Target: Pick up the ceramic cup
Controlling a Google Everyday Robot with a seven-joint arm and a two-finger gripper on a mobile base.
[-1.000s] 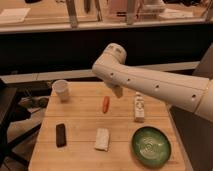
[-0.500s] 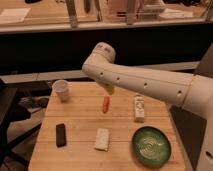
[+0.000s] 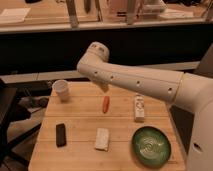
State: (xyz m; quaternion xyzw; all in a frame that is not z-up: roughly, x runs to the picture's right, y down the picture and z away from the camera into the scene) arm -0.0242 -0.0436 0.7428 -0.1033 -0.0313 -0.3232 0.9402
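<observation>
The cup (image 3: 61,90) stands upright at the table's (image 3: 80,162) upper-left corner, left of centre in the frame. The gripper (image 3: 103,86) hangs under the arm (image 3: 135,82) near mid-frame, right of the cup and apart from it, above an orange stick (image 3: 105,104). Whether its grip is spread or closed, I cannot tell.

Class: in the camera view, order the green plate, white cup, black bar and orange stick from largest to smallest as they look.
1. green plate
2. ceramic cup
3. black bar
4. orange stick
The gripper hangs under the arm, just behind the orange stick.
</observation>
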